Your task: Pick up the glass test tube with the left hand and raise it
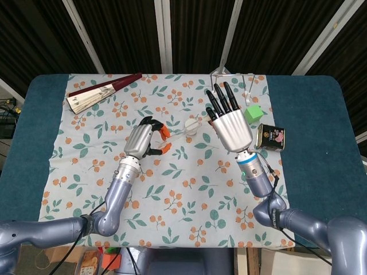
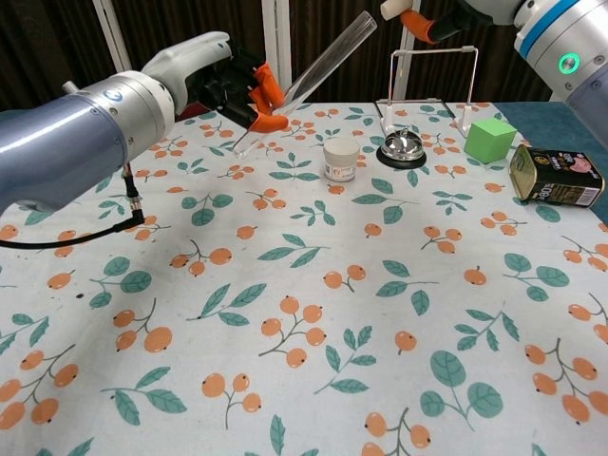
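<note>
My left hand [image 1: 144,140] [image 2: 233,87] grips the clear glass test tube [image 2: 318,70] [image 1: 182,129] between its orange fingertips [image 2: 267,90], well above the floral cloth. The tube slants up and to the right, with its open mouth at the top. My right hand [image 1: 229,121] hovers flat over the middle right of the table, fingers spread and holding a small pale object. In the chest view its fingertips [image 2: 418,19] and wrist show at the top edge.
A small white jar [image 2: 341,159] stands under the tube. A desk bell [image 2: 401,148] sits below a wire stand [image 2: 432,81], with a green cube [image 2: 489,139] and a tin can [image 2: 557,176] to the right. A folded fan [image 1: 102,91] lies at the far left.
</note>
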### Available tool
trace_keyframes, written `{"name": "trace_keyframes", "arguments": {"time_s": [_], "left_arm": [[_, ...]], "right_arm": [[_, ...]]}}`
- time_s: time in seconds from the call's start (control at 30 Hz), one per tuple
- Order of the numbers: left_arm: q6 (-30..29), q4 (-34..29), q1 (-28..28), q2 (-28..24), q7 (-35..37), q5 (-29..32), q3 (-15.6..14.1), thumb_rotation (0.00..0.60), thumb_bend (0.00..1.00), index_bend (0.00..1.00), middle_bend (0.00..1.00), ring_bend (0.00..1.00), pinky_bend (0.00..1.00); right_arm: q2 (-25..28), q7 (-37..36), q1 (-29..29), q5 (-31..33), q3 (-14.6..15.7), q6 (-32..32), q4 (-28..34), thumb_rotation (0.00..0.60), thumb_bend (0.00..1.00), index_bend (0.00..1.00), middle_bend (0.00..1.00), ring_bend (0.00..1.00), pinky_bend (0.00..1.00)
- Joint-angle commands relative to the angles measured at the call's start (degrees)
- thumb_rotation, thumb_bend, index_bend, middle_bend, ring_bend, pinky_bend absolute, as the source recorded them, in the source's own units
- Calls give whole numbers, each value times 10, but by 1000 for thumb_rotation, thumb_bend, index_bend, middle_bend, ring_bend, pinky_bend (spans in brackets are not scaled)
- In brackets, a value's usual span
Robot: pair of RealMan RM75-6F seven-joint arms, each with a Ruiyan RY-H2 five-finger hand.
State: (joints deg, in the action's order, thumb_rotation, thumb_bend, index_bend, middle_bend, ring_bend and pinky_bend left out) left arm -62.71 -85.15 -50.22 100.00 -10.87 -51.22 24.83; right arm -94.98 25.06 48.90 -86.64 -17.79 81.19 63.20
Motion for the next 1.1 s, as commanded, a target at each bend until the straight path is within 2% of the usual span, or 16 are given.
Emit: {"name": "trace_keyframes", "arguments": {"time_s": [0.03, 1.1], "left_arm": [[0, 1, 0, 0, 0, 1, 0, 600, 679, 671, 717, 240, 99], [-1, -10, -5, -1, -7, 15, 2, 600, 679, 671, 717, 240, 99]], "right_arm": [[0, 0, 0, 0, 0, 0, 0, 600, 461, 724, 226, 0, 0], [1, 4, 1, -6, 4, 1, 14, 600, 461, 724, 226, 0, 0]]}}
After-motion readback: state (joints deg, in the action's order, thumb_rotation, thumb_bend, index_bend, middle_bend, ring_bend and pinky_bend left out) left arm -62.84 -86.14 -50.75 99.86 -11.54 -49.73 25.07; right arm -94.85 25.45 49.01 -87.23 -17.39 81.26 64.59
